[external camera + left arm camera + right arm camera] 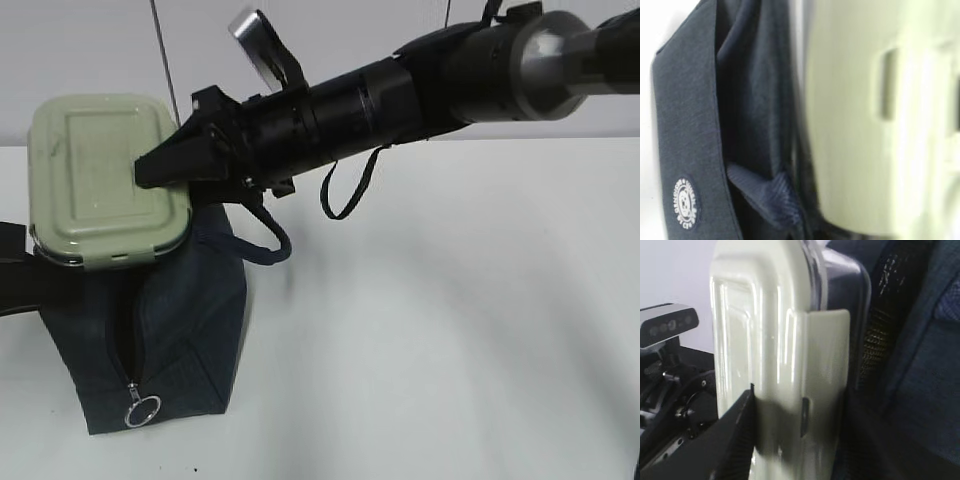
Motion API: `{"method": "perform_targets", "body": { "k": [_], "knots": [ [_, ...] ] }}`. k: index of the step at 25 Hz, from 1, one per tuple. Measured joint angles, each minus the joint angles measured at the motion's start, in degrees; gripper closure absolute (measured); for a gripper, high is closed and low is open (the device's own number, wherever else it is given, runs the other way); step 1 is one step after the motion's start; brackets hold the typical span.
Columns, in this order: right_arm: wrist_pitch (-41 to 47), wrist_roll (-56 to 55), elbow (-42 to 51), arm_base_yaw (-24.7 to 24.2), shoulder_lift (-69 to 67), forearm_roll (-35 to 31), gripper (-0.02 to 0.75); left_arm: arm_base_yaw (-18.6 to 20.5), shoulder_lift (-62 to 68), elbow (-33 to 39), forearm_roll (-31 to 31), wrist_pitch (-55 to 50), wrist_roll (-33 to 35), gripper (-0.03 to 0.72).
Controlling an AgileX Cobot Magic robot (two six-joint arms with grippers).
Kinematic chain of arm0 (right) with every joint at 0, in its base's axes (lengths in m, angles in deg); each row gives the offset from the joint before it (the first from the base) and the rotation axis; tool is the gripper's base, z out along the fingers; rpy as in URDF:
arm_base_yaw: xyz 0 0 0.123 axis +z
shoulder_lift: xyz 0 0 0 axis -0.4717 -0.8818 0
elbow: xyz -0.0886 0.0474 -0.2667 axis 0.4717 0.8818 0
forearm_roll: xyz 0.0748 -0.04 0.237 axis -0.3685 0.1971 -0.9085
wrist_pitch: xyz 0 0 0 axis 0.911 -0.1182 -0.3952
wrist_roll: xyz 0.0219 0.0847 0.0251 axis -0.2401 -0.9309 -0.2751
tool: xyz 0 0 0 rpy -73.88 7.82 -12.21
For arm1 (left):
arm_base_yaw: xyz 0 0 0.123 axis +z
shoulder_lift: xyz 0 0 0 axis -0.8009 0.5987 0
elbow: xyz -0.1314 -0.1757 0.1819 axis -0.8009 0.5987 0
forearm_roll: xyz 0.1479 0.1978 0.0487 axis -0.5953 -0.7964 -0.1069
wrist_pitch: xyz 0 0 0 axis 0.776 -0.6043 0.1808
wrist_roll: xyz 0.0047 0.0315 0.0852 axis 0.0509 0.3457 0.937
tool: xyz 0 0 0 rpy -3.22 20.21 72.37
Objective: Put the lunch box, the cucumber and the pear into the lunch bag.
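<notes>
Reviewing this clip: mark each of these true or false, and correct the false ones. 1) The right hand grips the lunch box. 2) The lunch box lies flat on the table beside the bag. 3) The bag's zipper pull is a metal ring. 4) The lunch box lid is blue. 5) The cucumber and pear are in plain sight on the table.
1) True: the right hand is closed on the edge of the lunch box.
2) False: it is held up at the top of the lunch bag, off the table.
3) True: a metal ring hangs at the zipper's end.
4) False: the lid is pale sage green.
5) False: neither shows in any view.
</notes>
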Motion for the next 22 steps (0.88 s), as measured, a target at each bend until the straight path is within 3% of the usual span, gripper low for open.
{"method": "perform_targets", "body": {
  "k": [4, 13, 22],
  "knots": [
    [-0.5, -1.8, -0.1, -0.8, -1.5, 2.4, 0.370, 0.1, 0.0, 0.0, -0.3, 0.0, 0.0, 0.704],
    [-1.5, -12.3, -0.3, -2.3, -1.5, 23.0, 0.370, 0.1, 0.0, 0.0, 0.7, -0.4, 0.0, 0.704],
    [-10.6, -16.5, -1.8, 1.0, -1.4, 29.7, 0.320, 0.1, 0.0, 0.0, 2.1, -0.7, 0.0, 0.704]
  ]
}}
